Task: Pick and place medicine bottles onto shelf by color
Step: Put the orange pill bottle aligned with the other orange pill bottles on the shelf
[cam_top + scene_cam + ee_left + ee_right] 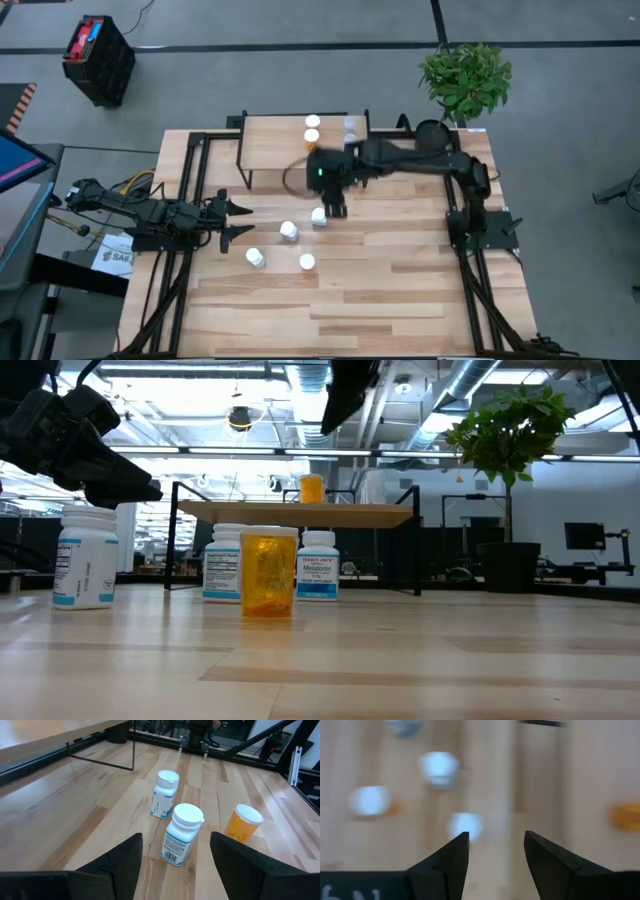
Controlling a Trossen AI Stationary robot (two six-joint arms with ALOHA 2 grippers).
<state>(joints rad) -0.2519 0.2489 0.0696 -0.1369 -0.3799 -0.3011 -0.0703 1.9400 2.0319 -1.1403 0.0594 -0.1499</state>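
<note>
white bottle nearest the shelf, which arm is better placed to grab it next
Right. The right gripper hangs open almost directly over that white bottle beside the shelf; the left gripper waits open, farther off.

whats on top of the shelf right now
On the shelf, an orange bottle and a white-capped one sit by clear bottles. The right arm hides part of its front edge.

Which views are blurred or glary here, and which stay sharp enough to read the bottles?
Right wrist view: heavily motion-blurred, bottles mere white smears beyond the open right tool. Left wrist view: sharp, the white bottle has a readable barcode. Low view: ceiling lights glare behind the shelf, the orange bottle stays crisp. High view: slight blur around the right arm.
</note>
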